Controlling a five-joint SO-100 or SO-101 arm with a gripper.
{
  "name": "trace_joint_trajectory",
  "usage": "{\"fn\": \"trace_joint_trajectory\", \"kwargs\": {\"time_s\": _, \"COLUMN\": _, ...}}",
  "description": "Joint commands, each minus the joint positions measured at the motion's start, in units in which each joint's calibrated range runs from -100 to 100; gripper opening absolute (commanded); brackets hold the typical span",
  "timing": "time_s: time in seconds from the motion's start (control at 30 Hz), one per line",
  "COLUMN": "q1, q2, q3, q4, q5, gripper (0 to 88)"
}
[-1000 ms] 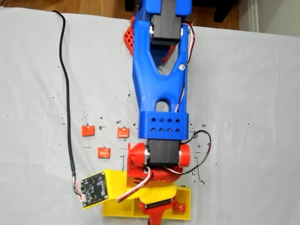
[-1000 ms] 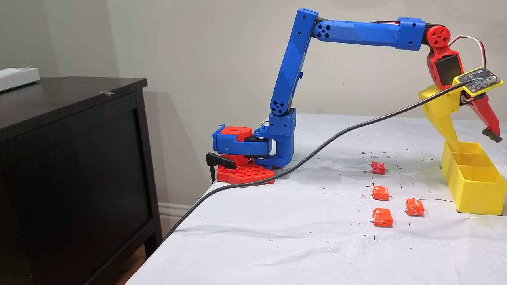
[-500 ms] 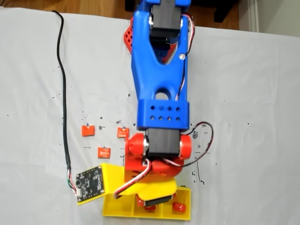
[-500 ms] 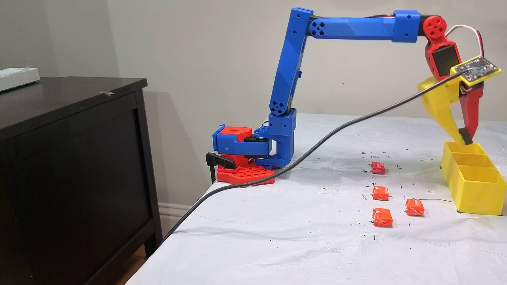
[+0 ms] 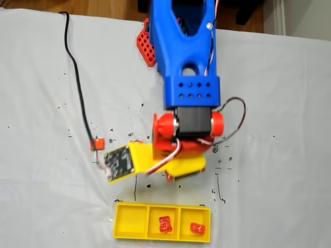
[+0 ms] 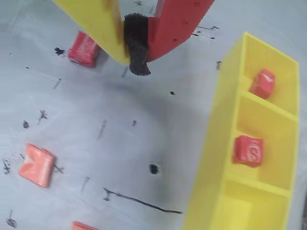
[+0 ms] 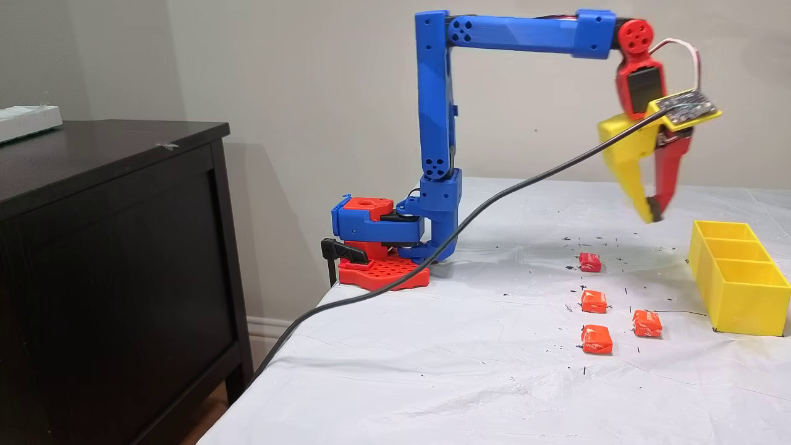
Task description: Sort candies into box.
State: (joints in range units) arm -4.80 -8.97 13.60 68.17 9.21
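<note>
The yellow box (image 5: 131,222) lies at the bottom of a fixed view. One red candy (image 5: 164,223) sits in its middle compartment and another red candy (image 5: 197,228) in its right one; the left compartment holds nothing. My gripper (image 7: 654,213) hangs high above the table, left of the box (image 7: 741,296) in a fixed view, shut with nothing held. In the wrist view its tips (image 6: 136,57) meet to the right of a red candy (image 6: 84,49) on the cloth, with an orange candy (image 6: 36,164) nearer. On the table lie one red candy (image 7: 590,262) and three orange candies (image 7: 594,301).
A black cable (image 7: 469,216) runs from the wrist board across the white cloth and off the table's back edge. The arm's base (image 7: 383,247) is clamped at the table's back edge. A dark cabinet (image 7: 117,247) stands left of the table.
The gripper was open over the box a second ago. It has shut and pulled back from the box toward the loose candies.
</note>
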Motion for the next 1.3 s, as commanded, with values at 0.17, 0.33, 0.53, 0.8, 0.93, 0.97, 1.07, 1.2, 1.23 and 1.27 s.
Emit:
{"fn": "trace_joint_trajectory", "kwargs": {"time_s": 0.17, "q1": -2.0, "q2": -6.7, "q3": 7.1, "q4": 1.9, "q5": 0.0, "gripper": 0.2}}
{"fn": "trace_joint_trajectory", "kwargs": {"time_s": 0.33, "q1": -2.9, "q2": -5.5, "q3": 8.7, "q4": 1.5, "q5": -1.0, "gripper": 0.2}}
{"fn": "trace_joint_trajectory", "kwargs": {"time_s": 0.53, "q1": -3.0, "q2": -3.6, "q3": 8.9, "q4": 2.3, "q5": -2.1, "gripper": 16.1}}
{"fn": "trace_joint_trajectory", "kwargs": {"time_s": 0.8, "q1": -3.3, "q2": -1.7, "q3": 9.1, "q4": 2.2, "q5": -2.5, "gripper": 22.1}}
{"fn": "trace_joint_trajectory", "kwargs": {"time_s": 0.93, "q1": -3.6, "q2": -1.4, "q3": 10.2, "q4": 2.1, "q5": -2.6, "gripper": 26.2}}
{"fn": "trace_joint_trajectory", "kwargs": {"time_s": 0.97, "q1": -3.7, "q2": -1.4, "q3": 10.5, "q4": 2.1, "q5": -2.7, "gripper": 27.0}}
{"fn": "trace_joint_trajectory", "kwargs": {"time_s": 1.07, "q1": -4.1, "q2": -1.1, "q3": 11.2, "q4": 1.7, "q5": -2.9, "gripper": 27.8}}
{"fn": "trace_joint_trajectory", "kwargs": {"time_s": 1.2, "q1": -4.8, "q2": 0.1, "q3": 11.6, "q4": 0.8, "q5": -3.5, "gripper": 27.6}}
{"fn": "trace_joint_trajectory", "kwargs": {"time_s": 1.23, "q1": -5.0, "q2": 0.6, "q3": 11.6, "q4": 0.6, "q5": -3.7, "gripper": 27.6}}
{"fn": "trace_joint_trajectory", "kwargs": {"time_s": 1.27, "q1": -5.2, "q2": 0.9, "q3": 11.6, "q4": 0.3, "q5": -3.8, "gripper": 27.9}}
